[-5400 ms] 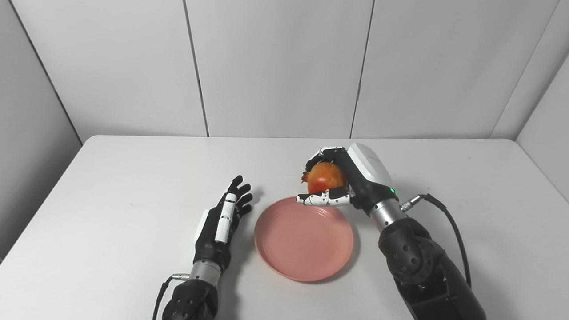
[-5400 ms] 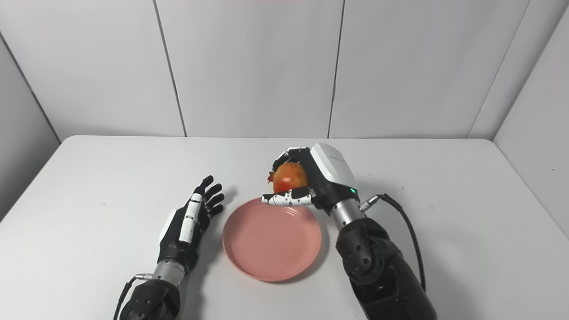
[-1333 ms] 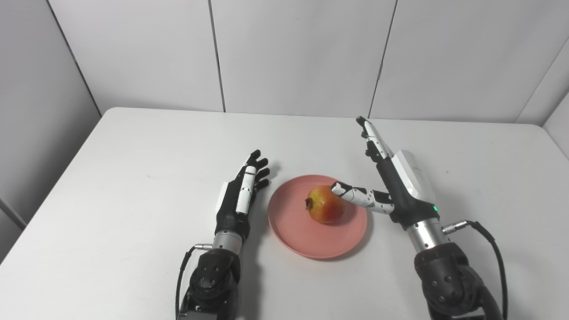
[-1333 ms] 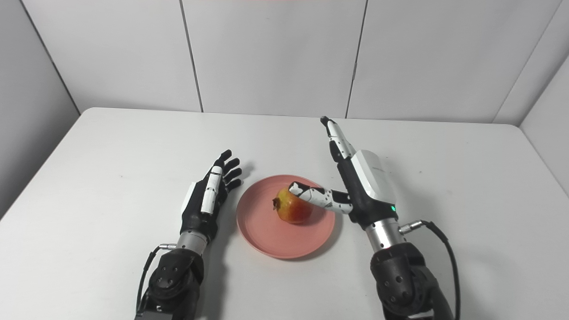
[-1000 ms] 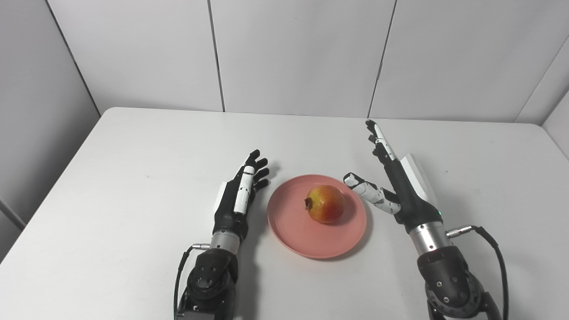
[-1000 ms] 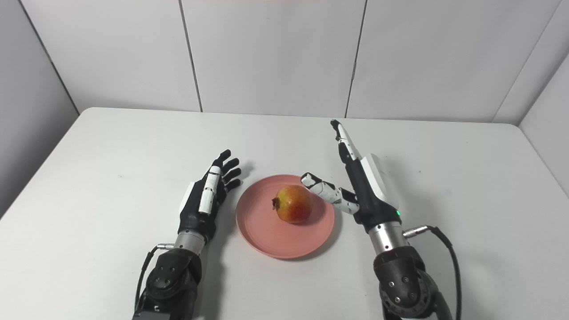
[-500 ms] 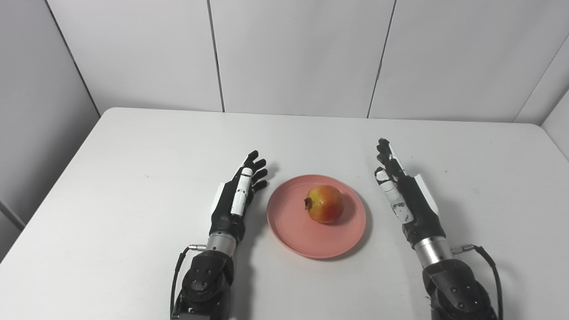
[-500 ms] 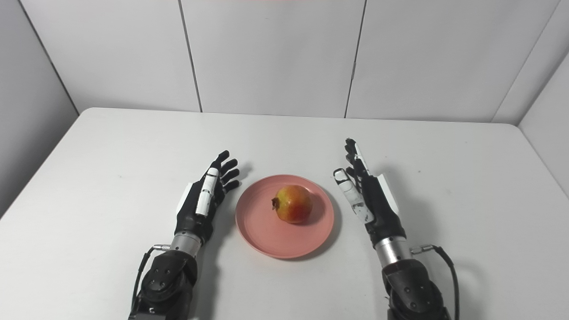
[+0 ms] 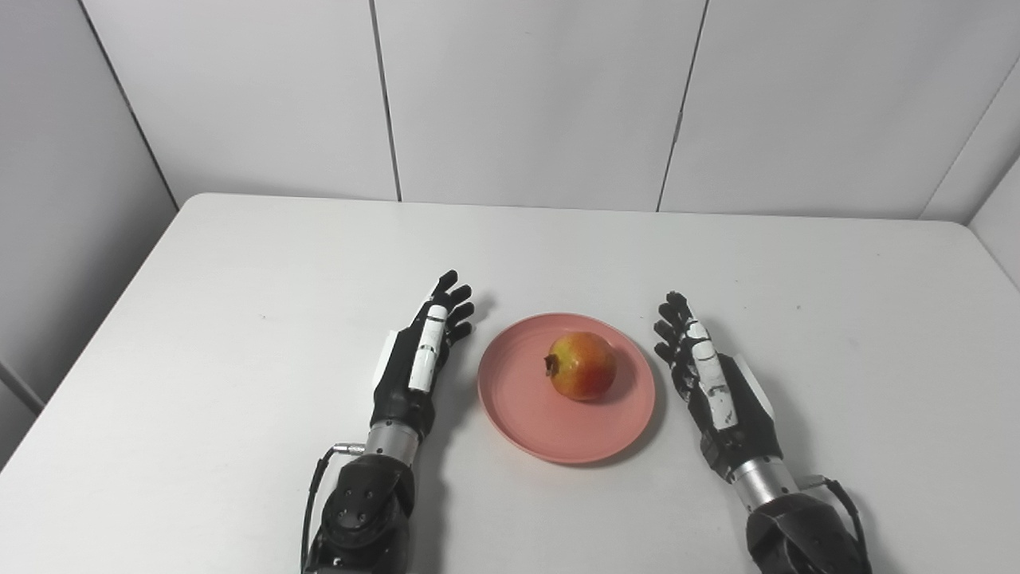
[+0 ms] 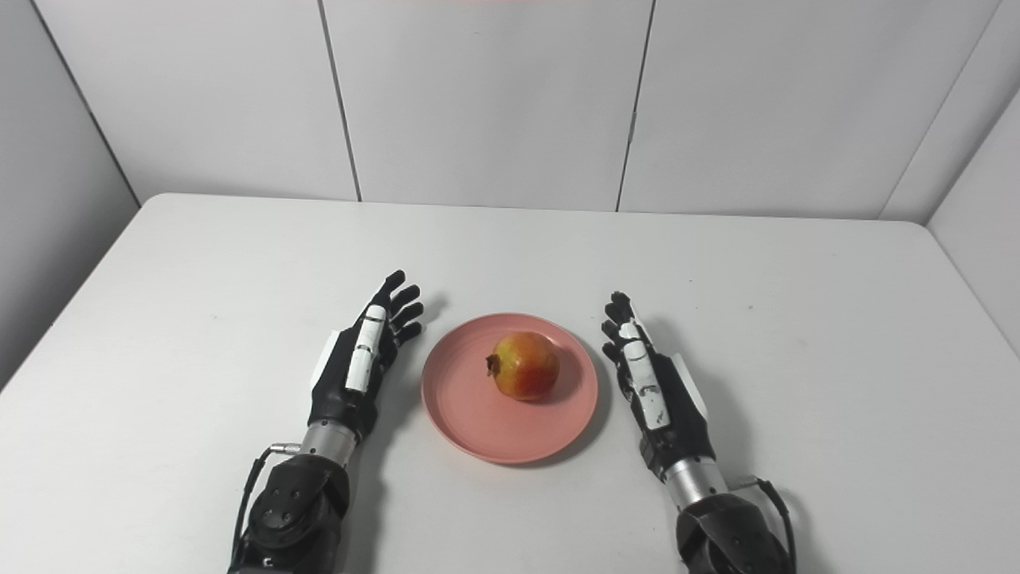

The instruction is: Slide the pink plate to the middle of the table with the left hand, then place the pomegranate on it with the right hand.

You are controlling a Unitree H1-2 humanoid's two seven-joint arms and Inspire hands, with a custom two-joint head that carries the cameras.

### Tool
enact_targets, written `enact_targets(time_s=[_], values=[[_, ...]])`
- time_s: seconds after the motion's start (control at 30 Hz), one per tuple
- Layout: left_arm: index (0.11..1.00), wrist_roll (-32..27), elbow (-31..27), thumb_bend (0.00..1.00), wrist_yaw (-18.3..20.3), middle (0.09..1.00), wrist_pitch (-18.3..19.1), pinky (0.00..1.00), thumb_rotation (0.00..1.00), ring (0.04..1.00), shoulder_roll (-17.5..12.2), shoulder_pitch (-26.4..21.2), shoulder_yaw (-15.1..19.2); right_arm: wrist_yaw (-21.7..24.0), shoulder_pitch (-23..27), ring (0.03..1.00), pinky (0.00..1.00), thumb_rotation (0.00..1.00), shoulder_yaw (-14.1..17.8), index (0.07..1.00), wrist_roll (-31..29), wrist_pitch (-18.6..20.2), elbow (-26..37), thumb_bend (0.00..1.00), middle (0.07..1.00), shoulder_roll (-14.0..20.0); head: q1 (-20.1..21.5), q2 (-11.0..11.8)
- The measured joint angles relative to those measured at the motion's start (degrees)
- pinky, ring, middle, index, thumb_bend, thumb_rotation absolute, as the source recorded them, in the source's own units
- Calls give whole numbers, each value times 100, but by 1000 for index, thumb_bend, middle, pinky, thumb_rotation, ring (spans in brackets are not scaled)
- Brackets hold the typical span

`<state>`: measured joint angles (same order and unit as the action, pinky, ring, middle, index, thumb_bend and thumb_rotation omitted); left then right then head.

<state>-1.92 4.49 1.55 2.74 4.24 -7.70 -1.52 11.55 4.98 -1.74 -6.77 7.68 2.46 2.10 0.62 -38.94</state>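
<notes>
Pomegranate (image 9: 582, 366) round, glossy red-yellow skin, lies on side at centre of pink plate (image 9: 526, 414), dark calyx pointing frame-left. Plate round, matte, shallow raised rim, mid-frame on smooth white tabletop (image 9: 239, 335). Left hand (image 9: 416, 360) and right hand (image 9: 712, 383) flank plate, fingers spread, holding nothing.
</notes>
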Motion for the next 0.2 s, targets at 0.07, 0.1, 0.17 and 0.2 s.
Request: enact_targets(time_s=[0.07,0.1,0.17,0.2], values=[[919,-48,17,420,65,921,-54,902,1000,907,-26,0,0,-1,1,1000,1000,1000,-2,1000,-7,-57,-34,404,1000,-10,9,9],[923,-65,23,419,89,925,-71,906,1000,913,-47,0,-1,-1,1,1000,1000,1000,-3,1000,-10,-122,-76,380,1000,-19,9,9],[928,-70,28,420,125,929,-82,910,1000,919,-75,0,-9,-9,3,1000,1000,1000,0,1000,-13,-269,-182,347,1000,-50,26,0],[929,-71,33,419,143,929,-91,910,1000,919,-88,0,-13,-25,2,1000,1000,1000,-2,1000,-4,-340,-225,345,1000,-66,26,0]])
